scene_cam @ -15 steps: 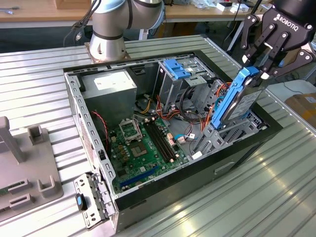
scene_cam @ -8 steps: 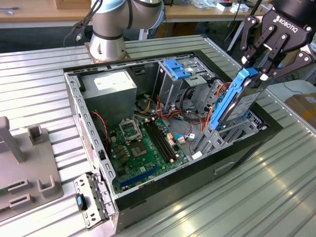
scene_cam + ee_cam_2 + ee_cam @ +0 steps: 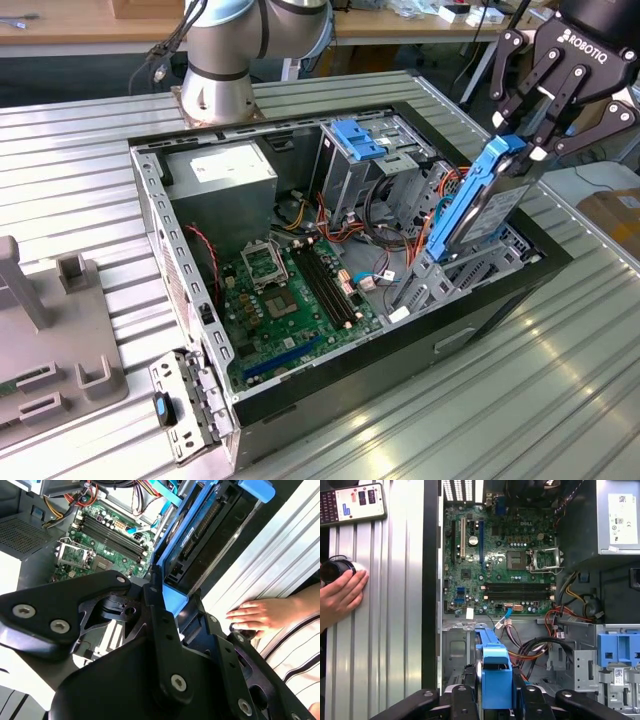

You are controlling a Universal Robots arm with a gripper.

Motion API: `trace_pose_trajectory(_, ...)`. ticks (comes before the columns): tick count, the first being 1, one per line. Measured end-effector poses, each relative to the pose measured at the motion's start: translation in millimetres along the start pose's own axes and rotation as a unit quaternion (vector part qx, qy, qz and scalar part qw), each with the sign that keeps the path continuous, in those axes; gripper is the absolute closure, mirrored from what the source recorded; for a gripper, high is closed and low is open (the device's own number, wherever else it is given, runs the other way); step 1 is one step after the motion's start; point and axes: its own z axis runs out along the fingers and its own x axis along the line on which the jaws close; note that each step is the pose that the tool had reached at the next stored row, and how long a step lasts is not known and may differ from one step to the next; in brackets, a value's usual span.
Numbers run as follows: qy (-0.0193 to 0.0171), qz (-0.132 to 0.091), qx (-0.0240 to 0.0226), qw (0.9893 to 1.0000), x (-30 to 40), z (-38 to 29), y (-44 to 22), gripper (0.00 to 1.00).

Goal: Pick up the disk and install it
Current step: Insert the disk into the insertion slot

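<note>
The disk (image 3: 478,205) is lifted but not yet seated.
The tool (image 3: 522,150) pinches its upper end; the tilted disk's lower end meets the drive bay (image 3: 425,275) of the computer case (image 3: 330,385).

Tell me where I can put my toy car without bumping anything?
Bare: the ribbed table beside the computer case at the exterior view's right, and the strip between the case and the grey fixture. Crowded: inside the case, with motherboard and cables, and where the claw holds the disk. A hand rests on the table beside the case.
</note>
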Motion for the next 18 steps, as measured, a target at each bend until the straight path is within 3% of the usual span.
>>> trace_pose_trajectory(4,-0.0015,-0.003,0.0003,1.0000,-0.1,0.3,-0.7,0.64)
trace_pose_trajectory(13,-0.0010,-0.011,0.0007,0.9999,0.9,5.4,-0.9,0.64)
trace_pose_trajectory(18,-0.0011,-0.013,0.0007,0.9999,5.5,11.1,-1.2,0.64)
